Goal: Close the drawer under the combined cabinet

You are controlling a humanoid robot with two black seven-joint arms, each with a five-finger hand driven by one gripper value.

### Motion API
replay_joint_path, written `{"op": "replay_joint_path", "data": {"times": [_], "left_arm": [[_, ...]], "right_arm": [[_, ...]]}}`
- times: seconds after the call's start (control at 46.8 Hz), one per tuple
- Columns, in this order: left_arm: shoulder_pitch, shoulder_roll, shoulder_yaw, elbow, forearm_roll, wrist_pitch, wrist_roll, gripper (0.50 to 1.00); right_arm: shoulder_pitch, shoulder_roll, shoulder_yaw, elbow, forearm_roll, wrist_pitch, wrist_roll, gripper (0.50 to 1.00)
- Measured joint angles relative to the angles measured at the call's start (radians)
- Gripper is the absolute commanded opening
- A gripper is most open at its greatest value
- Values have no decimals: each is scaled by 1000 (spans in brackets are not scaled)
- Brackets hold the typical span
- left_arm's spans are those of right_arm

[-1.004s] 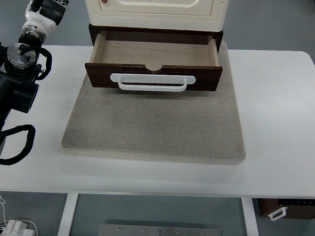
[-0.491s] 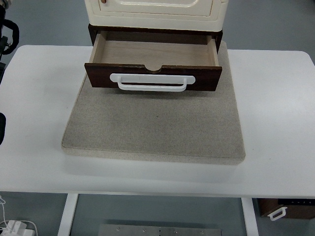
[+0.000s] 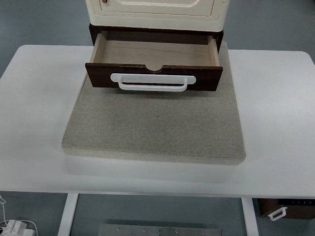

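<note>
A cream cabinet (image 3: 156, 11) stands at the back of the table on a dark brown base. Its drawer (image 3: 153, 53) is pulled out toward me, showing a bare light wood inside. The drawer's dark brown front (image 3: 101, 77) carries a long white handle (image 3: 153, 82). Neither of my hands shows in the top view.
The cabinet sits on a grey felt mat (image 3: 155, 125) that covers the middle of the white table (image 3: 275, 113). Below the table's front edge are a white leg (image 3: 66, 216), a white plug block (image 3: 15, 227) at the left and a brown box (image 3: 285, 210) at the right.
My left arm, which stood over the table's left edge a second ago, has drawn back out of the picture. The drawer has not moved.
</note>
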Motion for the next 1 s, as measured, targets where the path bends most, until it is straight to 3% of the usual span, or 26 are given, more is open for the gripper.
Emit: {"op": "replay_joint_path", "data": {"times": [0.449, 1.004], "left_arm": [[0, 91, 185, -406, 29, 5, -2, 1000], [-13, 45, 510, -674, 255, 0, -3, 1000]], "right_arm": [[0, 0, 0, 0, 0, 0, 0, 952], [0, 0, 0, 0, 0, 0, 0, 952]]}}
